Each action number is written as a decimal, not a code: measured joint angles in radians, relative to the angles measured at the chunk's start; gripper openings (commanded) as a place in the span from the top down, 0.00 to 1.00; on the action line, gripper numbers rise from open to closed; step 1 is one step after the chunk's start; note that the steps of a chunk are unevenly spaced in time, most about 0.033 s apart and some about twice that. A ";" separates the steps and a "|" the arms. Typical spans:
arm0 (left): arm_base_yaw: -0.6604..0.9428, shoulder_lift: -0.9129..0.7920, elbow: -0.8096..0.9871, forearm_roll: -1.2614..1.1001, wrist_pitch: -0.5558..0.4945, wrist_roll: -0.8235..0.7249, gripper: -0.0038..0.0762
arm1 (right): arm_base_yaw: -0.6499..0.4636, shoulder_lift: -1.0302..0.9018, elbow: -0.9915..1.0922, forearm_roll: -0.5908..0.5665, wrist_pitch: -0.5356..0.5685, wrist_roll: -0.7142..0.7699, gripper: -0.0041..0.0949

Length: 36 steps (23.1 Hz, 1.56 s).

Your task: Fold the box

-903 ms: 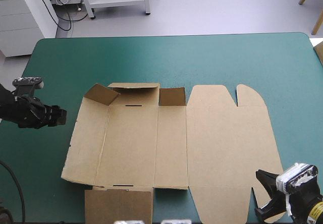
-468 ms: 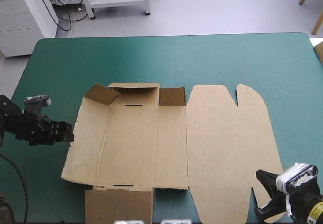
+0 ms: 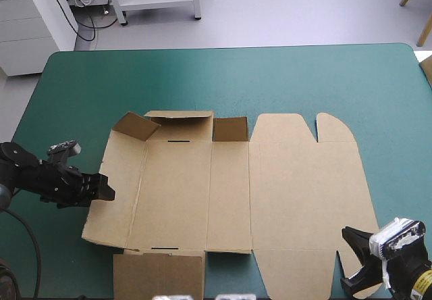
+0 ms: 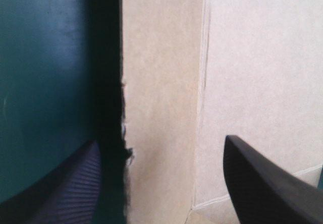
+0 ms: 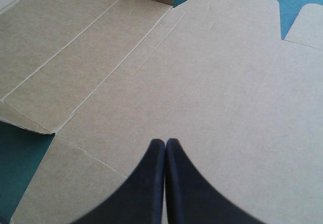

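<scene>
Because the left wall is probably to be raised next, the left claw (image 3: 104, 188) is held open at the left edge of the box (image 3: 229, 185), which is spread mostly flat in the middle of the worktop (image 3: 283, 77), only its far flaps lifted. That this edge is straddled by the fingers (image 4: 262, 178) is shown only by the left wrist view. The right claw (image 5: 165, 142), closed on nothing above the near right corner, is made clear by its own view and the high view.

Soft, even overhead light brightens the table (image 3: 270, 77). The box (image 3: 297, 192) casts only faint shadows, except one deep black band along its left edge, seen in the left wrist view.
</scene>
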 measured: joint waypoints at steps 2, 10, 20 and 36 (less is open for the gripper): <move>0.000 0.000 0.015 -0.007 -0.001 0.001 0.47 | 0.000 0.000 0.000 0.000 0.000 0.000 0.98; 0.000 0.000 0.024 -0.012 -0.002 0.041 0.96 | 0.000 0.000 0.000 0.000 0.000 0.000 0.98; 0.001 -0.001 0.024 -0.058 0.016 0.151 0.92 | 0.000 0.000 0.000 0.000 0.000 0.000 0.98; 0.001 -0.057 -0.131 0.094 0.002 0.013 0.30 | 0.000 0.000 0.000 0.000 0.000 0.000 0.98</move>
